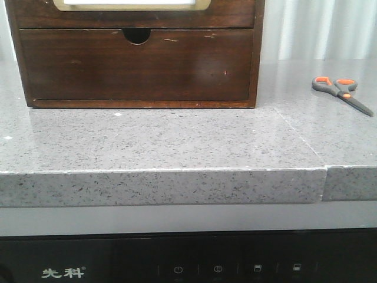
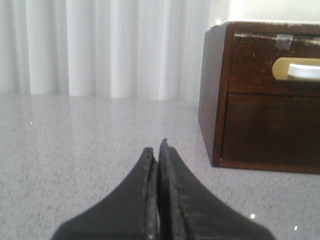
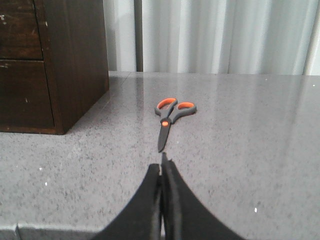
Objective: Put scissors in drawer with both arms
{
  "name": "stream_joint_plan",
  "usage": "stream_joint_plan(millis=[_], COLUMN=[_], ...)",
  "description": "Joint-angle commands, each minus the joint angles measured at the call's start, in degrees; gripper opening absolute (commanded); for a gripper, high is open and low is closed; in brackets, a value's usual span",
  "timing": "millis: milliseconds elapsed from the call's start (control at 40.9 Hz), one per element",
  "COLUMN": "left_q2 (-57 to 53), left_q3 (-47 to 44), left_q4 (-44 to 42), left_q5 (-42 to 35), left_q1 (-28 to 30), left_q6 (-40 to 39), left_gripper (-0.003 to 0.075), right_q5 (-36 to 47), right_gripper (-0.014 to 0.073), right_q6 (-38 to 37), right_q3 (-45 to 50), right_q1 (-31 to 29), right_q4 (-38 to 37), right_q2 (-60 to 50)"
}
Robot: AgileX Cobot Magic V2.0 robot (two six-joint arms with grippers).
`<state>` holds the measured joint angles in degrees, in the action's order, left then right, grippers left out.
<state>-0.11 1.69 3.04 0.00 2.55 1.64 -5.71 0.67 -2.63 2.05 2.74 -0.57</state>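
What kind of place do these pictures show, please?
Probably a kitchen-style test bench: a speckled grey stone countertop, an appliance control panel below its front edge, and white curtains behind. A wooden drawer cabinet and scissors rest on it.

The left end effector (image 2: pixel 159 150), jaws pressed together, hovers over the grey counter (image 2: pixel 75 150) near the drawer (image 2: pixel 275 62).

So the scissors (image 1: pixel 342 92) lie flat on the surface (image 1: pixel 177 141), well off to the right of the cabinet (image 1: pixel 138 65); the drawer (image 1: pixel 132 9) sits above the notched one (image 1: pixel 138 65).
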Motion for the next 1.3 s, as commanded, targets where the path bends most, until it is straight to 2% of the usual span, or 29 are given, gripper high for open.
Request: stream_joint_plan(millis=[0, 171, 367, 538, 782, 1173, 1271], left_q2=[-0.9, 2.2, 11.8, 20.0, 26.1, 28.9, 28.9], left_q3=[7.2, 21.3, 37.0, 44.8, 43.6, 36.5, 35.5], left_q4=[0.5, 0.5, 0.5, 0.5, 0.5, 0.5, 0.5], left_q5=[-2.8, 8.3, 20.6, 25.6, 28.3, 27.9, 27.0], left_q1=[-0.6, -0.6, -0.6, -0.6, -0.6, -0.6, -0.6], left_q6=[-0.5, -0.5, -0.5, -0.5, -0.5, -0.5, -0.5], left_gripper=[-0.002, -0.002, -0.002, -0.002, -0.002, -0.002, -0.002], right_q5=[0.7, -6.7, -16.3, -25.0, -33.3, -34.3, -34.3], right_gripper=[-0.0066, -0.0066, -0.0066, -0.0066, -0.0066, -0.0066, -0.0024], right_q6=[0.3, 0.3, 0.3, 0.3, 0.3, 0.3, 0.3], right_q3=[-7.3, -19.1, -32.1, -41.5, -44.7, -44.7, -44.7], right_q1=[-0.1, -0.1, -0.1, -0.1, -0.1, -0.1, -0.1], right_q4=[-2.2, -3.9, -4.1, -4.2, -4.3, -4.6, -4.6], right_q2=[-1.0, 0.2, 8.0, 17.4, 28.2, 38.3, 39.5])
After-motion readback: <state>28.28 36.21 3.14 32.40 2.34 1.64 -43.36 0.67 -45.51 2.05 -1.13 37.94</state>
